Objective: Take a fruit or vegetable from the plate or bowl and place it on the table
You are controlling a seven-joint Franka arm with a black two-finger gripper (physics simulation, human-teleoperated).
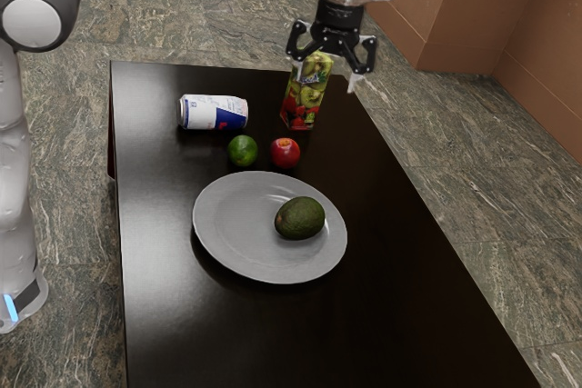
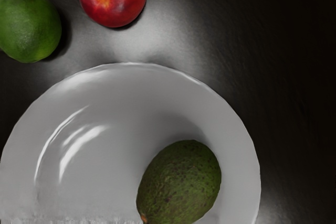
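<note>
the avocado (image 1: 299, 218) lies on its side on the round grey plate (image 1: 227, 238), toward the exterior view's right of it, its dark green skin rough and speckled, with a small orange-brown spot at one end. the plate rests on the dark, glossy worktop (image 1: 182, 333). the tool (image 1: 328, 67) is released, its two fingers spread wide with nothing gripped between them; it hangs above the worktop, and in the exterior view it overlaps the top of the juice carton (image 1: 306, 97).

just off the plate's rim, directly on the worktop, are the green lime (image 1: 243, 151) and the red fruit (image 1: 285, 154), near each other with a gap between. the red fruit has a yellow-orange patch around its stem hollow. past them, the white and blue can (image 1: 214, 113) lies on its side, near the lime, and the juice carton, printed with fruit, stands upright near the red fruit.

around the worktop is the streaked grey-brown stone floor (image 1: 77, 143), with the orange-brown wall (image 1: 441, 6) at the exterior view's upper right.
</note>
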